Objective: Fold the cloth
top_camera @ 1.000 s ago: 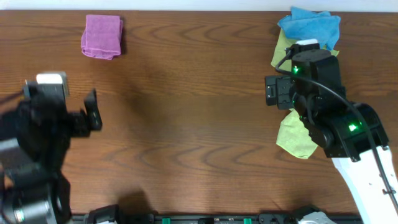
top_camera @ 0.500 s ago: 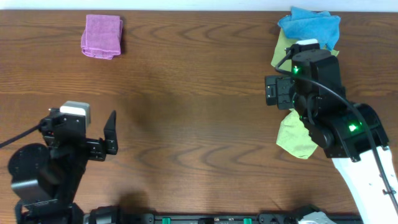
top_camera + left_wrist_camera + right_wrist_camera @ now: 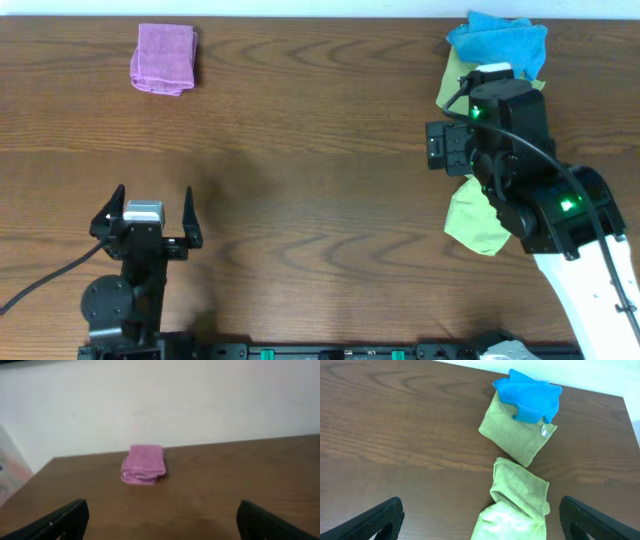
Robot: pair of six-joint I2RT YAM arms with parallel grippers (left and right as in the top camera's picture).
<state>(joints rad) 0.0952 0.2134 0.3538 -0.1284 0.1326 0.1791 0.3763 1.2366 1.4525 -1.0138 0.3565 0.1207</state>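
A rumpled light-green cloth (image 3: 517, 505) lies on the table below my right gripper (image 3: 482, 527), between its wide-open jaws and untouched. It also shows in the overhead view (image 3: 475, 218), partly under the right arm (image 3: 505, 120). My left gripper (image 3: 153, 202) is open and empty near the front left, pointing at the far edge. In the left wrist view (image 3: 162, 525) its jaws stand wide apart over bare wood. A folded pink cloth (image 3: 164, 58) lies at the far left, seen ahead in the left wrist view (image 3: 143, 464).
A blue cloth (image 3: 497, 42) lies on a folded olive-green cloth (image 3: 452, 82) at the far right corner; both show in the right wrist view, blue (image 3: 527, 392) on olive (image 3: 512, 435). The brown wooden table (image 3: 310, 170) ends at a white wall behind.
My left arm has swung down and back to the front edge of the table, now pointing straight at the far side. The right arm and the cloths have not moved.
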